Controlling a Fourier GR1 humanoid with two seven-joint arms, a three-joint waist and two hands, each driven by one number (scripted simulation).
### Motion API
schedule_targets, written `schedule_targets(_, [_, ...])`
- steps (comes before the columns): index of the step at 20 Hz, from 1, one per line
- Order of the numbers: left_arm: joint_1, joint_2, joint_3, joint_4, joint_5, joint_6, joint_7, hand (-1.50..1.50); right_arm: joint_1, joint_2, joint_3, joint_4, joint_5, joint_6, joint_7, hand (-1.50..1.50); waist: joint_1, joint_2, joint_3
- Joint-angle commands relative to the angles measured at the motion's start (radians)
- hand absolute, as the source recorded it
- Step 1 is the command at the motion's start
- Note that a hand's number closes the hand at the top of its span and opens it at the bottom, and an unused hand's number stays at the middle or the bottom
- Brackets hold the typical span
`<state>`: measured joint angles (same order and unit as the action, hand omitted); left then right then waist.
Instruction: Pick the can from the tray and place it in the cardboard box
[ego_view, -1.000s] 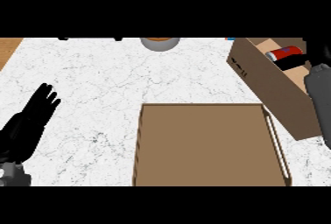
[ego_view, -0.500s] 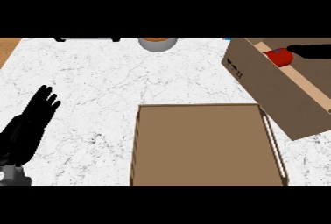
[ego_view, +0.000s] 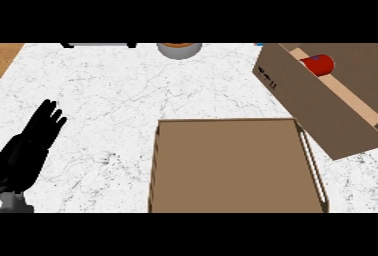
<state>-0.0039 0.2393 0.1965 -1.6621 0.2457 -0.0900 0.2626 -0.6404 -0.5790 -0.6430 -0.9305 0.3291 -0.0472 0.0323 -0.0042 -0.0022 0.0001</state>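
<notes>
My left robot hand (ego_view: 29, 145) rests open at the left of the desk (ego_view: 111, 90), fingers straight, holding nothing. The red can (ego_view: 317, 63) sits inside the box (ego_view: 299, 97) at the top right, near the brown tray (ego_view: 229, 170).

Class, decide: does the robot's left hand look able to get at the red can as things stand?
Probably not easily: the left hand rests open at the left of the counter, the red can sits in the cardboard box at far right, behind its wall.

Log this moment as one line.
can: in cardboard box | tray: no can on it | left hand: open, resting at left | right hand: out of view
</notes>
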Motion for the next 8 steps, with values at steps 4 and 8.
schedule_targets(4, [-0.064,-0.006,-0.006,0.052,-0.034,0.012,0.009,0.00,0.091,-0.110,-0.040,0.028,-0.120,0.124,-0.078,-1.50,0.004,0.003,0.000])
schedule_targets(8, [-0.047,-0.012,-0.003,-0.003,-0.018,0.006,0.041,0.00,0.107,-0.156,-0.034,0.096,-0.134,0.129,-0.136,-1.50,0.010,0.004,0.000])
